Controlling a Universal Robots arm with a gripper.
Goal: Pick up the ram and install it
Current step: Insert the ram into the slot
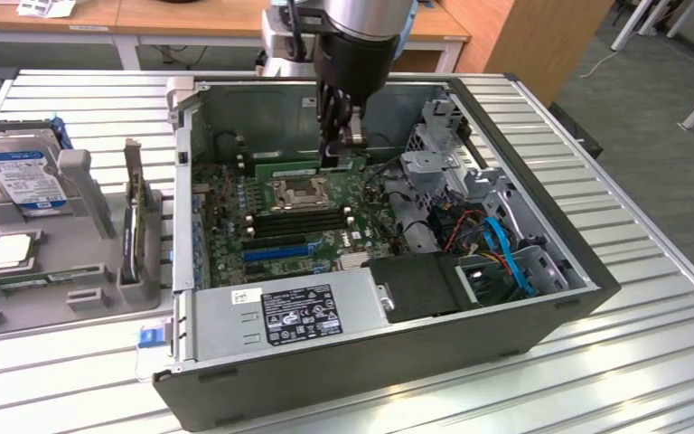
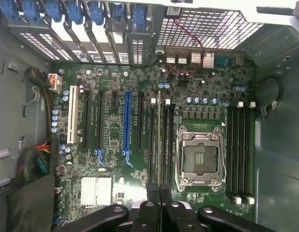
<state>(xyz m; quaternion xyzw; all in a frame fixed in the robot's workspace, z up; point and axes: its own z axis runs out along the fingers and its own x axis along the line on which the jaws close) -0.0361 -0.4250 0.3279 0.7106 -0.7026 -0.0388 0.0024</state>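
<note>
Now our gripper (image 1: 350, 155) (image 2: 157, 191) is clamped on the ram (image 1: 285, 168) — held edge-down above the black slots (image 2: 167, 140) beside the empty socket (image 2: 199, 157). If it drops off-line with a slot, we could jam it on the clips (image 2: 153, 101) — or twist it loose.

- On the power supply label (image 1: 303, 312) I see white print on black, but I can read none of it.
- The hard drive label (image 1: 24, 170), blue, is equally unreadable.
</note>
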